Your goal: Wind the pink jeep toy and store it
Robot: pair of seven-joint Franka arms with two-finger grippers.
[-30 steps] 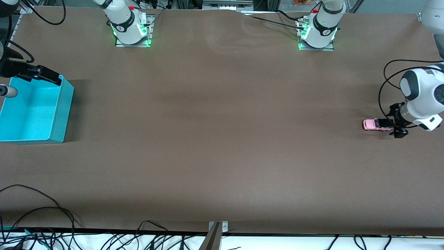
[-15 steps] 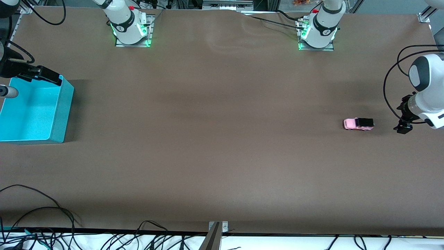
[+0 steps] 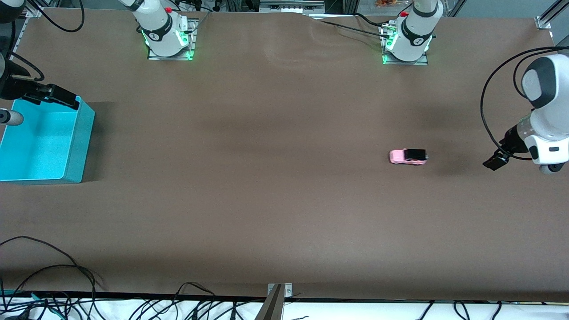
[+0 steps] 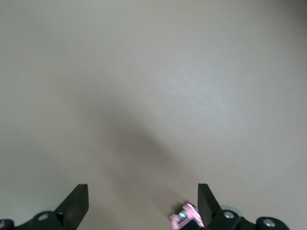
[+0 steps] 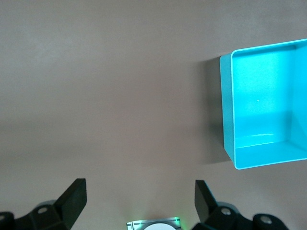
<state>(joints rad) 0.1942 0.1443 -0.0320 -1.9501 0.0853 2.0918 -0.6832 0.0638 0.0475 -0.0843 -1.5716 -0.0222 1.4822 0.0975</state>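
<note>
Standing free on the table (image 3: 284, 200), pink jeep toy (image 3: 408, 156) — black roof; both arms' fingers spread open.

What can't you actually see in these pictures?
- Pink jeep toy: tiny in the front view; in the left wrist view a finger and the picture's edge hide most of it.
- Turquoise bin: cut off by the edge in the front and right wrist views.
</note>
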